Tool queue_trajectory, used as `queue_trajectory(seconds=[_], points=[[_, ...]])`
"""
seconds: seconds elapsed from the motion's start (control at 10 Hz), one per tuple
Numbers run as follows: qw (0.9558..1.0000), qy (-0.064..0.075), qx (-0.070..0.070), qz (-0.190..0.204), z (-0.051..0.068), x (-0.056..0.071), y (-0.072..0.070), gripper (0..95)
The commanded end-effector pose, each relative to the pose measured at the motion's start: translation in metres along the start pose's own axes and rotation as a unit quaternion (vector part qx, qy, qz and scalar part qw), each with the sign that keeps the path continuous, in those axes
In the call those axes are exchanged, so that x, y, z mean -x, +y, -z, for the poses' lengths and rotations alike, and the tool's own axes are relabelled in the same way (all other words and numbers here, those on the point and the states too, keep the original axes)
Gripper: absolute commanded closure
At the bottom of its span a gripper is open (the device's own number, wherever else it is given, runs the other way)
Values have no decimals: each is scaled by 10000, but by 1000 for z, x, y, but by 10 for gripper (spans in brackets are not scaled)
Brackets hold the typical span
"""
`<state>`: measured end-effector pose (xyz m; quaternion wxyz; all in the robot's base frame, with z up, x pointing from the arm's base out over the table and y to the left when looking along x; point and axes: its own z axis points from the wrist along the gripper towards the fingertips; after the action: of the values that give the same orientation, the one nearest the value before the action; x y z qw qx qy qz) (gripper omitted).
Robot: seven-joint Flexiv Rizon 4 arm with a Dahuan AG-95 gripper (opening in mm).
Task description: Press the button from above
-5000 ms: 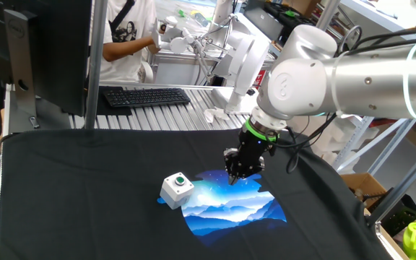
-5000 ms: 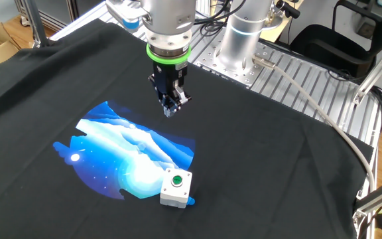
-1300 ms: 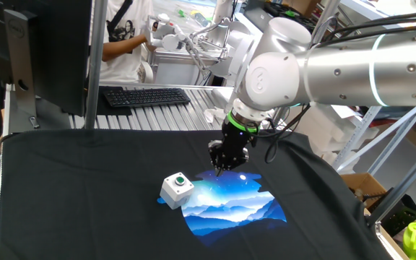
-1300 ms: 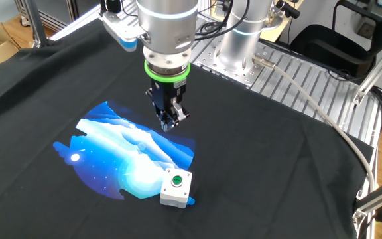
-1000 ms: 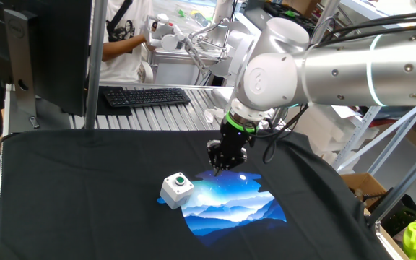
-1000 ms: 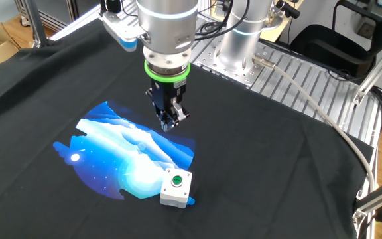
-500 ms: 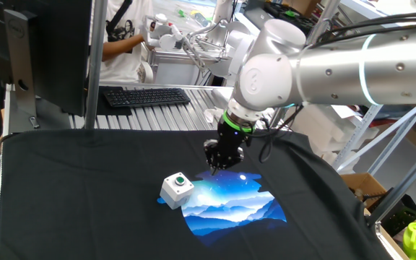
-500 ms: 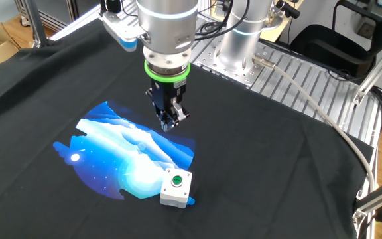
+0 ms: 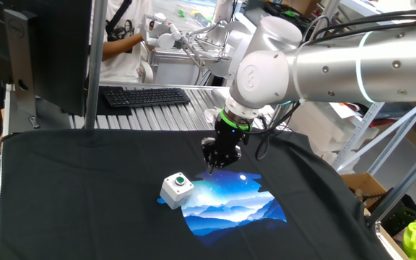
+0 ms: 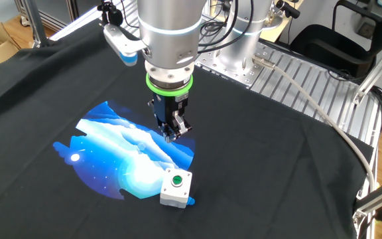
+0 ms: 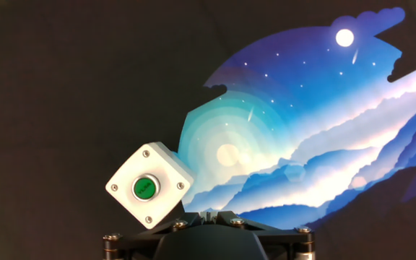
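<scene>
The button (image 11: 144,188) faces straight up atop its grey box (image 11: 166,165)

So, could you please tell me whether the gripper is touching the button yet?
Apart. The other fixed view shows the gripper hanging over the blue print, part of the print between it and the button.

The arm (image 9: 338,61) is brushed silver, with rounded white joint housings and a thin pale ring around one link. A bright green collar (image 10: 169,85) sits above the black wrist block (image 10: 170,113). Black cables (image 9: 266,141) loop beside it. Small screws (image 11: 179,224) stud the dark hand housing.
</scene>
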<state>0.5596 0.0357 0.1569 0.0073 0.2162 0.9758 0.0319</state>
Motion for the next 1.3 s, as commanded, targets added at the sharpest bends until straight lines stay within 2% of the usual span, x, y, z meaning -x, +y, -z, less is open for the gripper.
queue_trajectory(seconds=[0.1,0.8,0.9,1.0,1.3], points=[[10000,5,2,14,-1,0,1,950],[10000,11,8,40,-1,0,2,950],[10000,31,-2,60,-1,0,2,950],[9999,28,-69,84,-1,0,2,950],[9999,73,-75,77,-1,0,2,950]])
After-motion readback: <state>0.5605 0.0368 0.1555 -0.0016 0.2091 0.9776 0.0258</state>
